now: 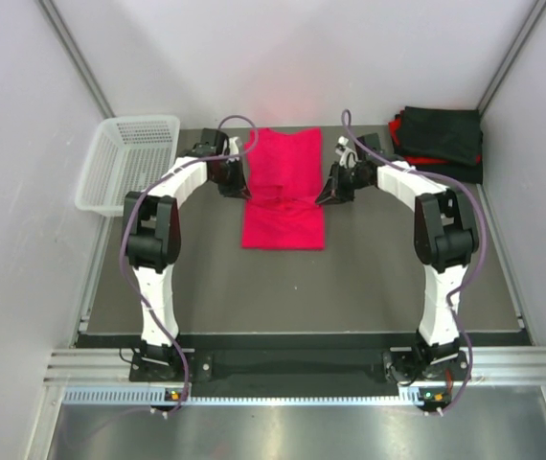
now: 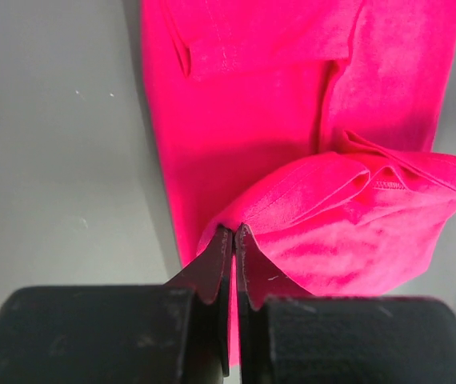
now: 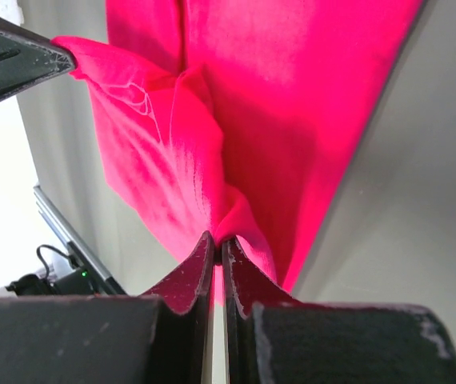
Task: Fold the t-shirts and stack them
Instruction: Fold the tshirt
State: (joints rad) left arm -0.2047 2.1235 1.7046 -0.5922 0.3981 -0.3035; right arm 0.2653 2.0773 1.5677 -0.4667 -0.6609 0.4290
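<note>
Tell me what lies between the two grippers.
The red t-shirt spans the whole stretch, with the left gripper and right gripper each pinching one side edge; the top external view shows it.

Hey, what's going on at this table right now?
Two robot arms are folding a red t-shirt in the middle of the table. The left gripper and right gripper are each shut on a side edge, with cloth bunched up between them. A pile of folded dark shirts sits at the far right corner; a white basket at far left.
</note>
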